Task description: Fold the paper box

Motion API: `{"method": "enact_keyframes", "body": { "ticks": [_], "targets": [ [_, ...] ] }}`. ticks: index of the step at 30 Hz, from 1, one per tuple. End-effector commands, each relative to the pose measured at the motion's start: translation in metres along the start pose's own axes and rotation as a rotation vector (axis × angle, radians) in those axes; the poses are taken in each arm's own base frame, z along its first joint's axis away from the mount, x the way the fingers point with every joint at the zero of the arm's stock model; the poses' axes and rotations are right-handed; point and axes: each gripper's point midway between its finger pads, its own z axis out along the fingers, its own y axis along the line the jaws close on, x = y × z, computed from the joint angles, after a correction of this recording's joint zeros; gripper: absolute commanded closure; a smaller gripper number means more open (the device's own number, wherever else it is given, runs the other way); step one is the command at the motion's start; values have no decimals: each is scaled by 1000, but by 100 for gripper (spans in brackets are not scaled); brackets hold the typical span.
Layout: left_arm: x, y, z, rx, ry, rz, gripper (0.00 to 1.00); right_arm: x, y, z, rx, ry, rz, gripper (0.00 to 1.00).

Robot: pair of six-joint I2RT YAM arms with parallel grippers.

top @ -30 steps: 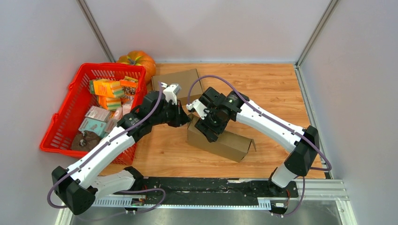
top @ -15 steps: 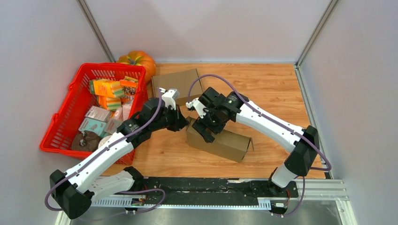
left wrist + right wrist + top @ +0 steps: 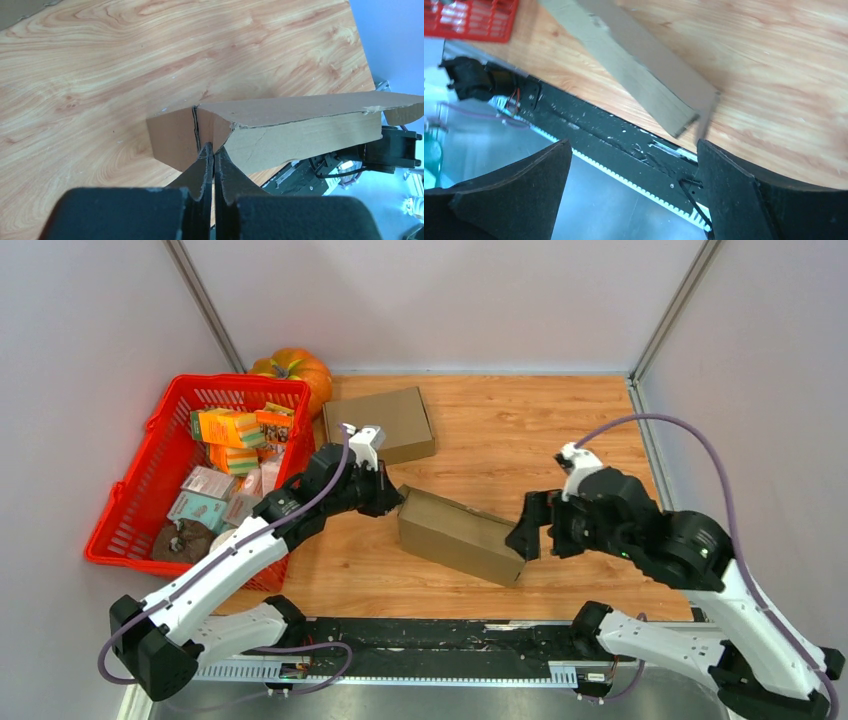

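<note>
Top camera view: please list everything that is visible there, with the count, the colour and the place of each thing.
paper box: one, brown, lying in the middle of the table
flat cardboard: one, brown, on the far side, beside the pumpkin
basket: one, red, on the left side
small packages: several, orange, green, pink and teal, inside the basket
pumpkin: one, orange, behind the basket in the far corner
table: one, light wood, under everything
left gripper: one, black, shut on the left end of the paper box
right gripper: one, black, open, at the right end of the paper box, holding nothing
</note>
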Motion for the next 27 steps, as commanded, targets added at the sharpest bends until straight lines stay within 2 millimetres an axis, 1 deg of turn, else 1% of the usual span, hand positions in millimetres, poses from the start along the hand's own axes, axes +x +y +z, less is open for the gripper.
{"method": "enact_keyframes", "body": {
  "ticks": [1,2,3,4,5,6,7,9,10,11,13,15,16,19,20,21,22,25,27],
  "targets": [
    [2,-2,0,-3,41,13,100,22,-55,-4,304,18,160,16],
    [1,-2,0,-5,42,16,100,26,-58,-4,316,36,146,22],
    [1,-2,0,-6,44,16,100,30,-54,-1,296,61,144,28],
    [2,-1,0,-10,51,18,100,31,-53,2,288,68,147,46],
    [3,-1,0,-12,55,22,100,32,-52,9,277,61,148,52],
    [2,-1,-1,-15,54,23,100,31,-54,10,283,49,138,55],
    [2,-1,-1,-16,53,23,100,30,-57,12,294,43,133,62],
    [3,-1,-1,-14,56,25,100,33,-66,14,343,53,109,68],
    [3,-1,-1,-13,58,25,100,36,-68,17,357,74,96,72],
    [4,-2,-1,-9,60,23,100,41,-72,18,376,95,91,72],
    [5,-2,0,-6,67,20,100,44,-77,20,396,99,89,72],
    [6,-1,0,-9,72,21,100,40,-77,19,394,79,76,72],
    [7,0,-1,-11,74,23,100,33,-73,13,378,60,76,69],
    [10,3,-2,-21,73,25,100,27,-63,-1,318,47,61,50],
    [11,3,-1,-22,75,27,100,31,-66,-7,331,66,57,47],
    [11,4,-1,-23,75,26,100,31,-71,-10,359,58,65,46],
    [11,4,0,-23,77,27,100,37,-76,-11,383,79,63,46],
    [11,2,0,-17,85,26,100,46,-80,-5,389,101,58,45],
    [11,2,0,-17,83,25,100,46,-85,-3,410,96,45,44]
  ]
}}
